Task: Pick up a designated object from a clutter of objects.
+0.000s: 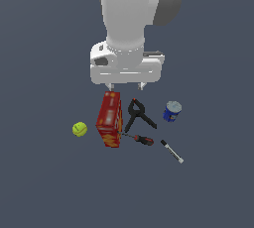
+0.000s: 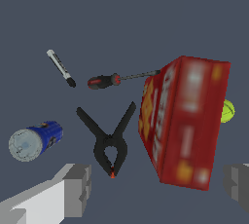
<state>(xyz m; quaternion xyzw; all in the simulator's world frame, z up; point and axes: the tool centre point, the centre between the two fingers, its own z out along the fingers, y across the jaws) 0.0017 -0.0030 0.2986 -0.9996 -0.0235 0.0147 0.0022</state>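
Note:
The screwdriver (image 1: 141, 139) (image 2: 108, 80) has a stubby red-and-black handle and a thin dark shaft. It lies flat, with its shaft tip reaching the low end of the red cracker box (image 1: 109, 119) (image 2: 187, 121). My gripper (image 1: 126, 87) (image 2: 155, 189) hangs open above the clutter, over the box's far end and the black clamp (image 1: 137, 115) (image 2: 109, 142). Nothing is between its fingers (image 2: 73, 189). The screwdriver lies apart from the gripper, on the side of the clamp away from it.
A blue can (image 1: 172, 111) (image 2: 34, 140) lies to the exterior view's right of the clamp. Past the screwdriver handle rests a black-and-white marker pen (image 1: 171, 151) (image 2: 61, 67). A yellow-green ball (image 1: 79, 129) (image 2: 227, 111) sits on the exterior view's left of the box.

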